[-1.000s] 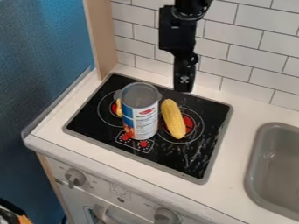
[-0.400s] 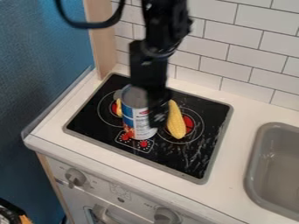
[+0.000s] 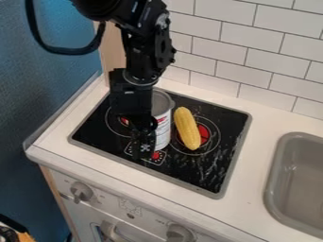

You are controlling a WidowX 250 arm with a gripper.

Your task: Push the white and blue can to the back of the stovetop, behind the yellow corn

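Down and toward the view's left the claw (image 3: 145, 149) has moved since the earlier frame, and now it is in front of the can (image 3: 163, 133). How far it is open, and whether it holds something, I cannot tell. One can stands upright on the black stove top (image 3: 211, 175), partly hidden, with grey top and white-and-red label; its content is unclear. Just right of it lies one yellow corn cob (image 3: 187, 128). Farther right, one grey sink (image 3: 296, 189) is set into the white worktop (image 3: 252, 163).
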